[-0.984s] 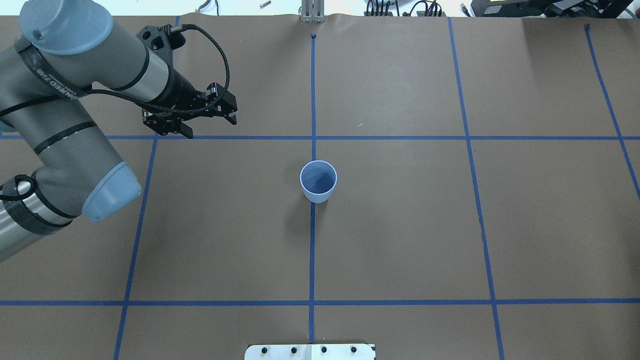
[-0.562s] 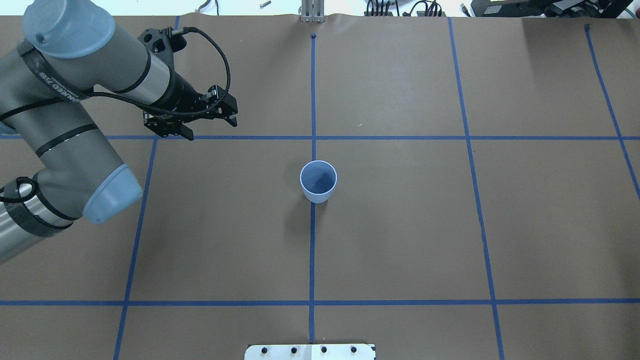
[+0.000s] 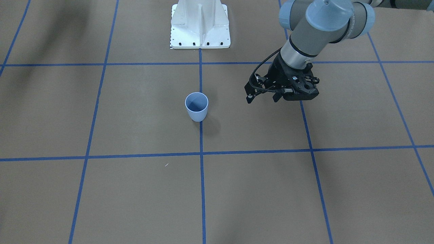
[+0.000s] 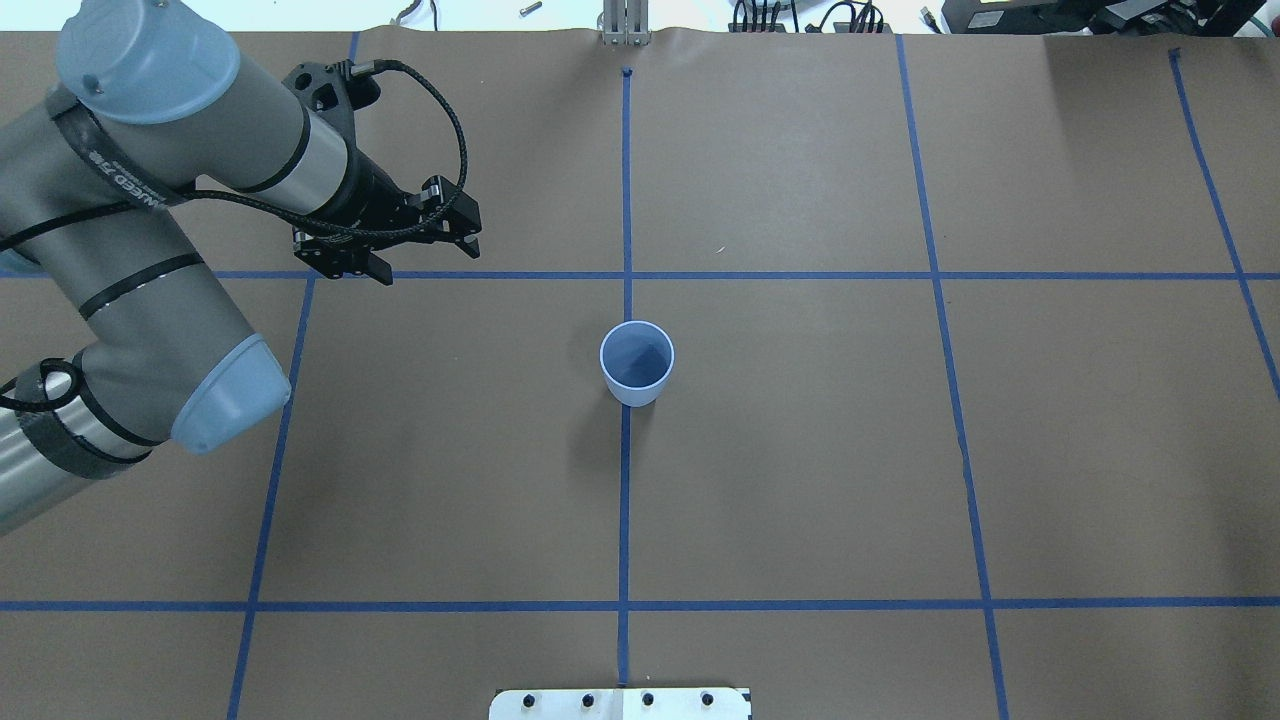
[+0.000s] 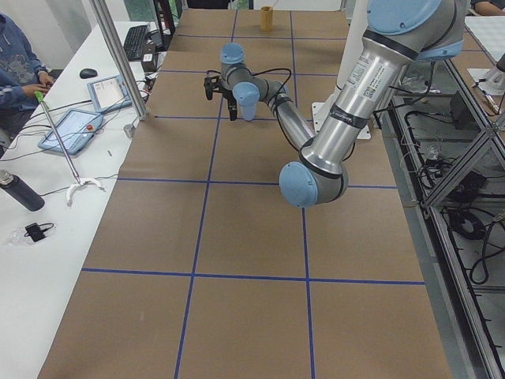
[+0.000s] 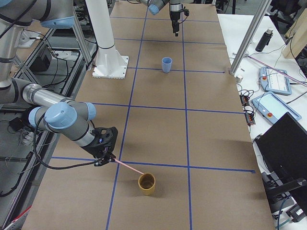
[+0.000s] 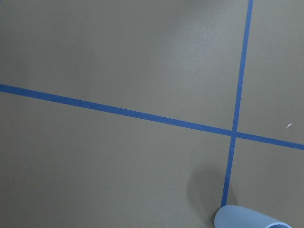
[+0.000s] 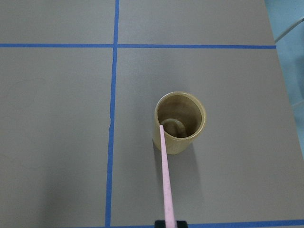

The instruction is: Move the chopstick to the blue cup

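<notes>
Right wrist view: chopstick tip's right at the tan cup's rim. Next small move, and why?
Probably raise the right claw straight up until the pink chopstick clears the tan cup: its tip is right at that cup's rim, so swinging toward the distant blue cup first might knock it over.

- Table (image 4: 800, 480): brown paper cover, blue tape grid (image 4: 625, 605).
- Metal post (image 5: 118, 59): stands at the table's edge, next to the white bench (image 5: 31, 316).
- Tablets (image 5: 72, 130): flat on the bench, just beside the post.
- Keyboard (image 5: 136, 42), mouse (image 5: 87, 73): beyond the post.
- Dark bottle (image 5: 17, 192): upright, well to the near side of the post.
- Operator (image 5: 20, 63): blue top, at the bench past the post.
- Tan cup (image 6: 147, 184): upright on the table, well apart from the post.
</notes>
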Motion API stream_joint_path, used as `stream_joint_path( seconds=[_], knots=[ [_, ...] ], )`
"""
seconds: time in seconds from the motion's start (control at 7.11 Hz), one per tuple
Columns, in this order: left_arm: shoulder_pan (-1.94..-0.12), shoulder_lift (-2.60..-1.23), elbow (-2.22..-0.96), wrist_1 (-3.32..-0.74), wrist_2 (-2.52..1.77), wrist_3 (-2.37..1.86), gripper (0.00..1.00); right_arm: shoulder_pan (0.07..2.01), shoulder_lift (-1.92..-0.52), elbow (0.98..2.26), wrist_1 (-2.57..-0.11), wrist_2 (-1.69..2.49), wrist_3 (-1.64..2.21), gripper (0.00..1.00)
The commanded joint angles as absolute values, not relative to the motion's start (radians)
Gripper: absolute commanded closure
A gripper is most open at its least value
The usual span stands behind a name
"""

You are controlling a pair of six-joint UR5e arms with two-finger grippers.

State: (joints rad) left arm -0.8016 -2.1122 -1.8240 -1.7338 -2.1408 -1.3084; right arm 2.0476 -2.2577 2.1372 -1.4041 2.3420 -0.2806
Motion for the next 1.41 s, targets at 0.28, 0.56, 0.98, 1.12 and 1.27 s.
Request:
stream_joint_path(
  seconds=[0.28,0.56,0.98,1.12,1.27],
  knots=[
    [-0.796,-2.103,-1.812,-1.765,-2.137,-1.307,0.02,2.044,-2.173,2.304,-1.693,2.338,-0.29,1.0],
    [-0.796,-2.108,-1.815,-1.766,-2.137,-1.31,0.02,1.871,-2.026,2.306,-1.721,2.347,-0.057,1.0],
    [-0.796,-2.108,-1.815,-1.764,-2.137,-1.31,0.02,1.612,-1.82,2.335,-1.723,2.398,0.355,1.0],
    [-0.796,-2.105,-1.815,-1.764,-2.137,-1.309,0.02,1.527,-1.749,2.335,-1.724,2.401,0.499,1.0],
    [-0.796,-2.105,-1.813,-1.764,-2.137,-1.308,0.02,1.428,-1.639,2.335,-1.724,2.402,0.697,1.0]
  ],
)
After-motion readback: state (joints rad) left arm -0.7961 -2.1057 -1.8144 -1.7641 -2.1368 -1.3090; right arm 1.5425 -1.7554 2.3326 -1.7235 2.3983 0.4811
